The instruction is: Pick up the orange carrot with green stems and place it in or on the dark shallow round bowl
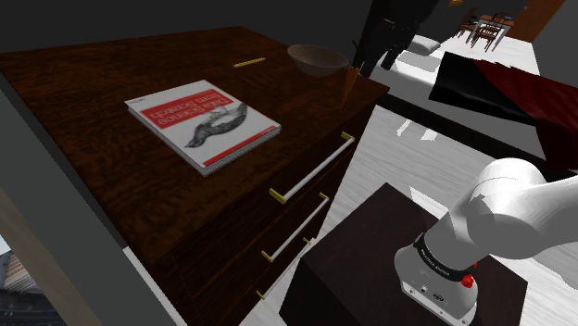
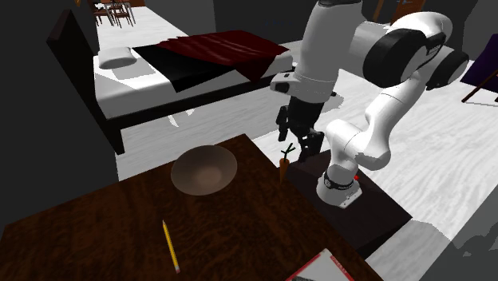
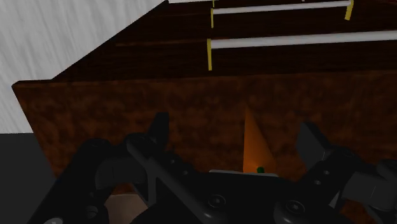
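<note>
The orange carrot (image 2: 283, 167) stands nearly upright with its tip down, at the edge of the dark wooden dresser top (image 1: 111, 176). Its green stems (image 2: 288, 149) point up at my black gripper (image 2: 300, 140). In the wrist view the carrot (image 3: 256, 143) lies between the two fingers of the gripper (image 3: 235, 130), which stand wide apart and do not touch it, so the gripper is open. The shallow round brownish bowl (image 1: 318, 57) (image 2: 203, 169) sits empty on the dresser a short way from the carrot (image 1: 349, 84).
A red and white book (image 1: 204, 123) lies mid-dresser, with a yellow pencil (image 1: 248, 63) near the bowl. Drawer fronts carry white bar handles (image 1: 313, 169). The dark stand (image 1: 370, 250) is beside the dresser's front. A bed (image 2: 199, 60) stands beyond on the pale floor.
</note>
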Tool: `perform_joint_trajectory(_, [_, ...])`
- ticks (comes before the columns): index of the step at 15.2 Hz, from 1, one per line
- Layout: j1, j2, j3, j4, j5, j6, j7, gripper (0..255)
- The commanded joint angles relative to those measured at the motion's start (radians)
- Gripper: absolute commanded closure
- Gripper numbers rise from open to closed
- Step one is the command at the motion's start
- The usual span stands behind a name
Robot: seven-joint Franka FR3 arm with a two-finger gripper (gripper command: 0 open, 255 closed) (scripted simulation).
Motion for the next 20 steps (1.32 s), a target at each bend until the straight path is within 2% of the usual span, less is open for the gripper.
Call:
perform_joint_trajectory(1, [0.018,0.004,0.004,0.033,0.021,0.04,-0.01,0])
perform_joint_trajectory(3, [0.027,0.002,0.006,0.048,0.032,0.061,-0.015,0])
perform_joint_trajectory(10, [0.028,0.0,0.01,-0.056,0.035,0.162,-0.016,0])
perform_joint_trajectory(18, [0.028,0.0,0.01,-0.055,0.035,0.162,-0.016,0])
perform_joint_trajectory(19, [0.028,0.0,0.01,-0.055,0.035,0.162,-0.016,255])
perform_joint_trajectory(20, [0.028,0.0,0.01,-0.055,0.035,0.162,-0.016,255])
